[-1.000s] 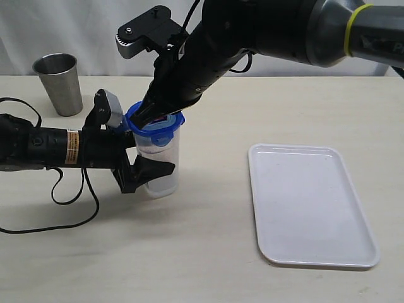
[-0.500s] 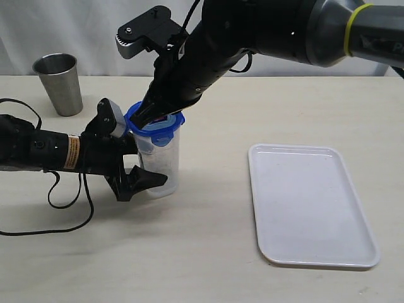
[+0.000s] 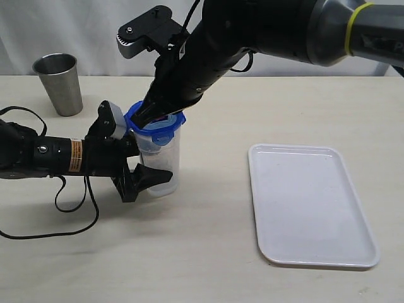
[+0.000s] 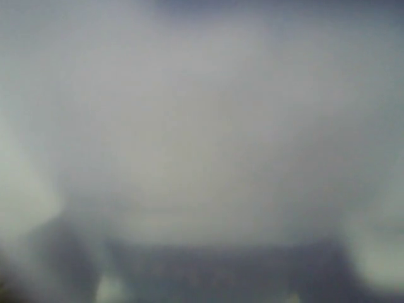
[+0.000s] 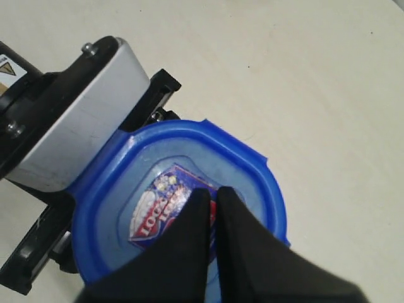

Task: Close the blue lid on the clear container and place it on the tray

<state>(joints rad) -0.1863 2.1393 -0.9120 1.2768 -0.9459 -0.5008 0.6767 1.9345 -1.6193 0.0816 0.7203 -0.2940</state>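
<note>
On the table, left of centre: lid pressed from above, container flanked from the side.

Exterior view: the clear container (image 3: 165,167) stands upright, long axis vertical, well apart from the tray (image 3: 314,149) to its right, and the blue lid (image 3: 170,124) sits on its mouth. The left gripper (image 3: 146,163) reaches in level from the left, jaws apart on either side of the container's lower body; whether they pinch it cannot be told. The right gripper (image 3: 151,113) slants down from above onto the lid. Left wrist view: blurred grey, nothing legible. Right wrist view: jaws closed together, holding nothing, tips on the lid's sticker (image 5: 158,211). Judgement: the left arm is better placed to carry, gripping across the vertical axis.
</note>
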